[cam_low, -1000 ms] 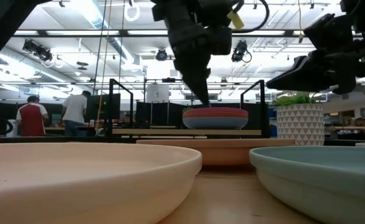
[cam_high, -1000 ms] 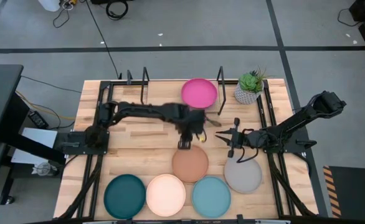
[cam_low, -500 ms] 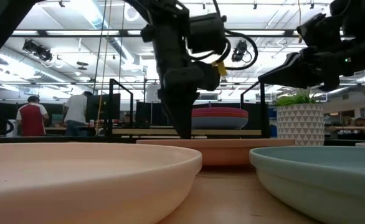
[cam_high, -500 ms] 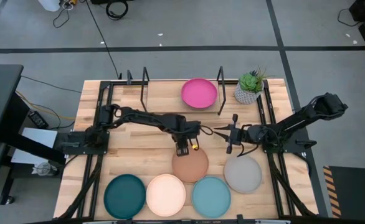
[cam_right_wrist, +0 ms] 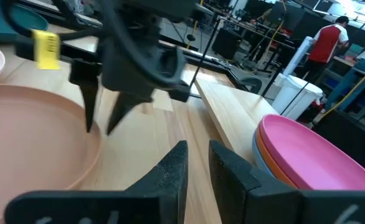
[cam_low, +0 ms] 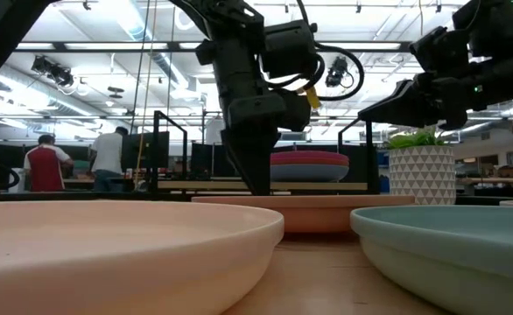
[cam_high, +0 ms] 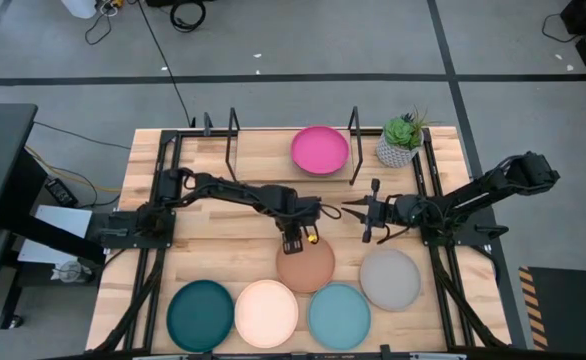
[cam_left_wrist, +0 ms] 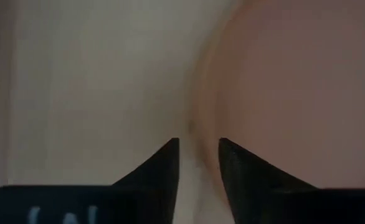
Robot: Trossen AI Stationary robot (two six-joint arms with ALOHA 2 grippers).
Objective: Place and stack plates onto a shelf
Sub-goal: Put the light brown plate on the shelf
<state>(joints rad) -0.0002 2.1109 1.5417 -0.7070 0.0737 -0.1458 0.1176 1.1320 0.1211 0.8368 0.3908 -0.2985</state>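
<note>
The terracotta plate (cam_high: 305, 265) lies flat on the table. My left gripper (cam_high: 293, 240) points down at its far-left rim, open; in the left wrist view (cam_left_wrist: 198, 149) the rim runs up between the two fingers. The right wrist view shows one left finger (cam_right_wrist: 88, 115) inside the rim and the other outside. My right gripper (cam_high: 353, 210) hovers right of it, holding nothing, with a narrow gap (cam_right_wrist: 198, 152). On the shelf (cam_low: 265, 185) sits a stack of plates with pink on top (cam_high: 320, 150). Grey (cam_high: 390, 278), dark teal (cam_high: 201, 315), cream (cam_high: 266, 313) and light blue (cam_high: 339, 315) plates lie near the front edge. My left gripper stands over the terracotta plate's far-left rim (cam_left_wrist: 201, 118) from above, one finger on each side of it. I cannot tell whether either finger touches the rim. The plate lies flat on the table.
A potted plant (cam_high: 401, 140) stands right of the shelf's black upright (cam_high: 354, 130). Bare wood lies between the shelf and the row of plates. People stand in the room beyond the table (cam_low: 45, 162).
My left gripper has moved from just in front of the shelf toward the near edge and down, ending over the terracotta plate's far rim. My right gripper has moved toward the far edge and a little left. The plates have stayed put.
</note>
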